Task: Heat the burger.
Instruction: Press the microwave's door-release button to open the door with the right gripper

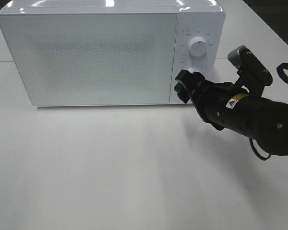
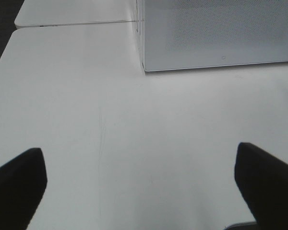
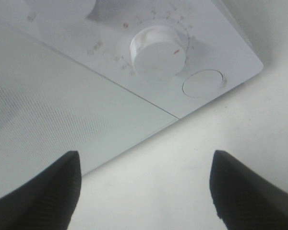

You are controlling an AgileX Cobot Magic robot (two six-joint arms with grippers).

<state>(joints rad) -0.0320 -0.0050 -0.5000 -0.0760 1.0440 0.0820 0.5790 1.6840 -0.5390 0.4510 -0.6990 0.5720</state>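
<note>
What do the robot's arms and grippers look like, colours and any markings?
The right arm is a thick black cylinder carrying a yellow triangular warning sticker, a grey-capped camera mount and a thin black cable. The right gripper is black, its fingers finely ribbed. The left gripper shows plain black fingers.

White microwave (image 1: 113, 53), speckled door (image 1: 86, 60), black right end effector (image 1: 183, 86)
</note>
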